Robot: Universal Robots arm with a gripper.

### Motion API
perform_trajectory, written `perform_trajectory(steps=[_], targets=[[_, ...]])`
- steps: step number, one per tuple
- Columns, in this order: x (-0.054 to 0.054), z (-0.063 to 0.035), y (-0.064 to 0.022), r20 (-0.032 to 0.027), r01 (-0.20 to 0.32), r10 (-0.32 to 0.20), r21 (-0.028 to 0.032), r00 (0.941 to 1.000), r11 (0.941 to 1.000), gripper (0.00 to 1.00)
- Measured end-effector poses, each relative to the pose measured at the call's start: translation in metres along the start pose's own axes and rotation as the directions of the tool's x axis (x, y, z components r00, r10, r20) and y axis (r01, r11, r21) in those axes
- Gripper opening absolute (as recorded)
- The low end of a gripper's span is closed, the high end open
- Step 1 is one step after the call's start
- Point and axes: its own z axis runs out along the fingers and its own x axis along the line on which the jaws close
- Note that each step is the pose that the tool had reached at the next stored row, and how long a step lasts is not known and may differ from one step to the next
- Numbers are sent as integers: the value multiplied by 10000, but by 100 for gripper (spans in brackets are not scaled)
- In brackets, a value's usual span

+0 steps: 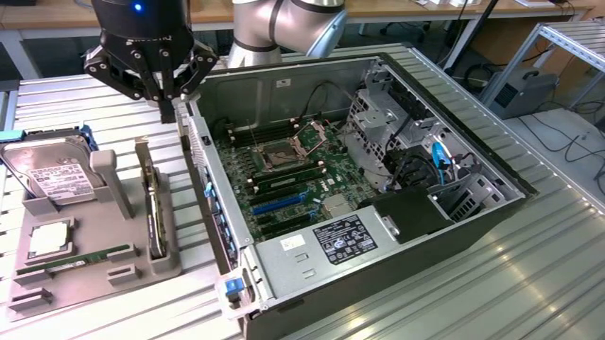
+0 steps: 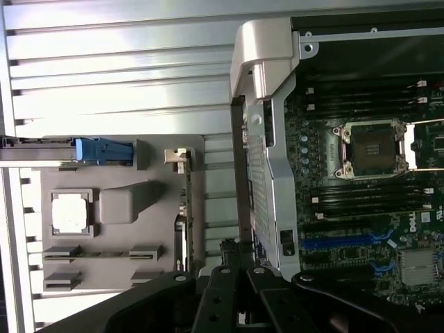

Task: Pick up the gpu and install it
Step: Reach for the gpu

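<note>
The gpu (image 1: 152, 207) is a thin dark card standing on its long edge in a slot of the grey holder (image 1: 113, 273), at the exterior view's left of the open computer case (image 1: 378, 273). In the wrist view the gpu (image 2: 184, 211) shows edge-on between the grey holder (image 2: 125, 205) and the case wall. My gripper (image 1: 168, 112) hangs above the far end of the card, beside the case's rear corner, shut with nothing in it. Its dark fingers (image 2: 223, 267) come together higher than the card.
A hard drive (image 1: 52, 173) in a blue-edged caddy, a CPU (image 1: 49, 241) and a green memory stick (image 1: 81, 258) also sit in the holder. Inside the case lie the motherboard (image 1: 283, 177) with its open CPU socket (image 2: 371, 146) and blue slots (image 2: 340, 244). The drive cage (image 1: 387, 124) stands on the exterior view's right.
</note>
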Motion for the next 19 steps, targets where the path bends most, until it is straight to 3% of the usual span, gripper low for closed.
perform_trajectory(steps=[19], targets=[[181,-5,-14,1,1,-1,0,10000,10000,11]])
